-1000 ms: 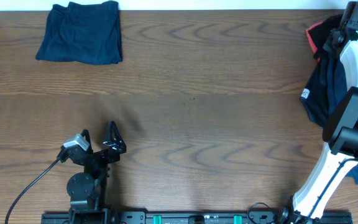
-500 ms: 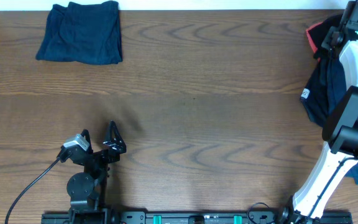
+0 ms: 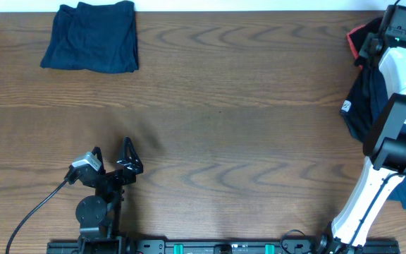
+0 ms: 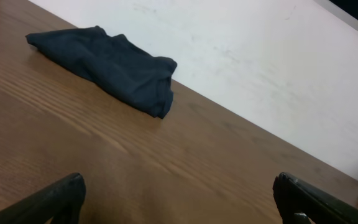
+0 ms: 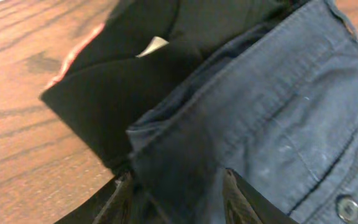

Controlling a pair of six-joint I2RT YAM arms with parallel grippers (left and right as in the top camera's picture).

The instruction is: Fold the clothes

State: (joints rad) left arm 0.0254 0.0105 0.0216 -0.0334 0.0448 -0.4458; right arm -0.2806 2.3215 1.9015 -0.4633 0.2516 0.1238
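Right pincer [image 5: 176,194]: part-spread, navy garment [image 5: 260,124] beyond fingertips; no grip yet.
Left pincer [image 4: 179,190]: wide; folded navy garment [image 4: 110,62] well ahead.

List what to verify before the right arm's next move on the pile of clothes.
1. Left pincer open, parked away from cloth: ok.
2. Folded navy garment lying at the table's far left corner, out of the way: ok.
3. Right pincer over the pile, navy buttoned garment beyond its fingertips: ok.
4. Firm grip on that garment alone: not yet.
5. Black garment with coral trim apart from the navy one: not ok, they overlap.
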